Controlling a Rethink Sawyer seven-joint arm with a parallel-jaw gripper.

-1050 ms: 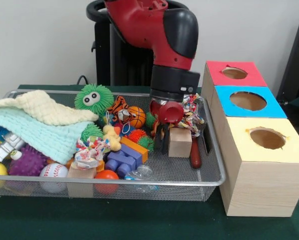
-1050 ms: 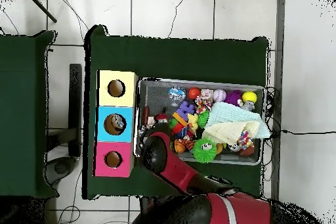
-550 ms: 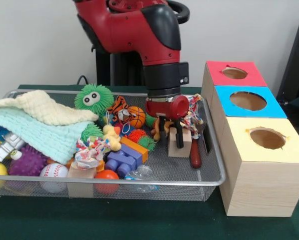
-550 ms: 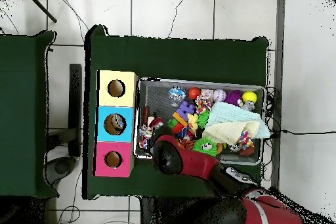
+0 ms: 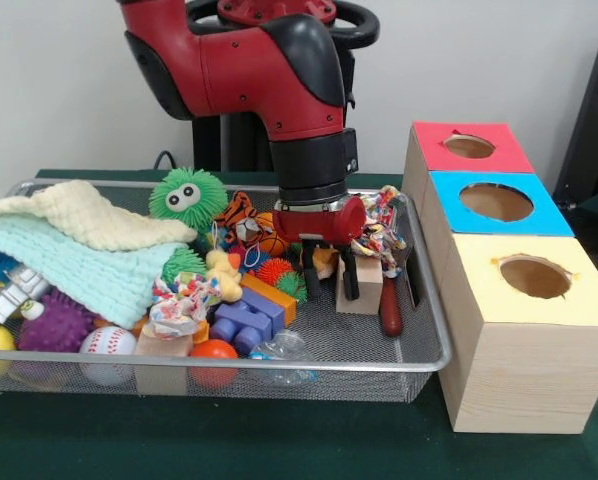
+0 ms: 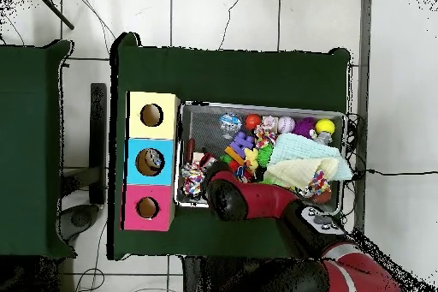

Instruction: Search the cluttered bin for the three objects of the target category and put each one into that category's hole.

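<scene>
Green table [image 5: 279,440] holds mesh bin [image 5: 379,355] (toys, cloths, wooden block [image 5: 367,287]).

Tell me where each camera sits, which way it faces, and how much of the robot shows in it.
Front view: sits across the table, raised and tilted down, facing the silver wire-mesh bin and three wooden hole boxes; shows the red and black arm and gripper by a plain wooden block.
Overhead view: above, looking straight down; the arm enters from the bottom edge.
Shared: bin, boxes, arm.
</scene>
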